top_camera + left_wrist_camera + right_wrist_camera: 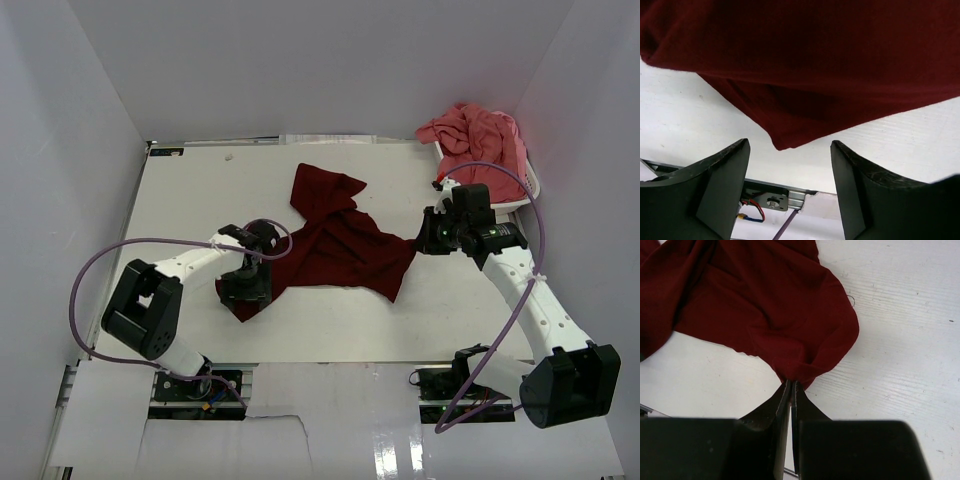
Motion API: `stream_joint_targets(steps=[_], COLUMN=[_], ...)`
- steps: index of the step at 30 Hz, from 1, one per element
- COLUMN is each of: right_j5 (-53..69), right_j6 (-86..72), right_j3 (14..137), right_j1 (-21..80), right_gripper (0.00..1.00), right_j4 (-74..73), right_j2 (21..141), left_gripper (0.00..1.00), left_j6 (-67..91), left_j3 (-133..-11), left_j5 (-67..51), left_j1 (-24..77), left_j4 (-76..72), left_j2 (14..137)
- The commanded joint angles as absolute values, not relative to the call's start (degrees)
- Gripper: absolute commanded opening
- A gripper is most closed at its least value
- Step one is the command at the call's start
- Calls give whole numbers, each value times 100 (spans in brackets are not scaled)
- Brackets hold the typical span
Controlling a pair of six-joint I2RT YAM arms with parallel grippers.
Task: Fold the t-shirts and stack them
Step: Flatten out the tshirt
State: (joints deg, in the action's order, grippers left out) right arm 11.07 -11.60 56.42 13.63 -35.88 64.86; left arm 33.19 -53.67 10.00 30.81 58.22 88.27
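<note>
Your right claw (791, 384) pinches the maroon t-shirt (340, 245) at its edge; your left claw (790, 142) gapes over its near corner. It sprawls on the desk (190, 200); the pink t-shirt (478, 135) fills the basket (531, 188)

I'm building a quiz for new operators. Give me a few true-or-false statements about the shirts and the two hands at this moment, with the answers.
1. The right hand is pinched shut on an edge of the maroon t-shirt. True.
2. The left hand is clamped shut on cloth. False: its fingers stand apart, with a corner of the maroon t-shirt just ahead of them.
3. The pink t-shirt lies folded mid-table. False: it sits bunched in the white basket at the far right corner.
4. The maroon t-shirt lies rumpled and unfolded on the table. True.
</note>
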Motion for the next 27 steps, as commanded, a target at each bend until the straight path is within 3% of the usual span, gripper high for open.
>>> stream_joint_targets(steps=[1, 11, 12, 14, 15, 16, 19, 23, 26, 27], right_j5=[1274, 1345, 1345, 1353, 1354, 1336, 1318, 1274, 1274, 1283], right_j6=[-1116, -1116, -1116, -1125, -1125, -1125, -1116, -1108, -1107, -1107], right_j3=[5651, 5642, 5643, 5643, 5643, 5634, 5642, 5748, 5801, 5801], right_j1=[1397, 1397, 1397, 1397, 1397, 1397, 1397, 1397, 1406, 1398], right_gripper=[8, 8, 8, 8, 8, 8, 8, 8, 8, 8], right_j4=[-3419, -3384, -3392, -3393, -3401, -3410, -3428, -3489, -3498, -3498], right_j2=[6390, 6355, 6346, 6311, 6302, 6302, 6328, 6381, 6407, 6425], left_gripper=[76, 69, 64, 44, 26, 0, 0, 0, 0, 0], left_j6=[3437, 3261, 3243, 3164, 3138, 3112, 3007, 2813, 2804, 2812], left_j3=[-5432, -5432, -5423, -5397, -5388, -5388, -5431, -6202, -6800, -6881], left_j5=[967, 835, 791, 581, 493, 318, -356, -2683, -3539, -4038], left_j1=[3059, 3050, 3050, 3050, 3050, 3050, 3050, 2691, 1437, 536], left_j4=[5651, 5335, 5326, 5291, 5274, 5282, 5309, 5317, 5178, 5081], left_j2=[8859, 9790, 9861, 10062, 10090, 10081, 9547, 8571, 8148, 8130])
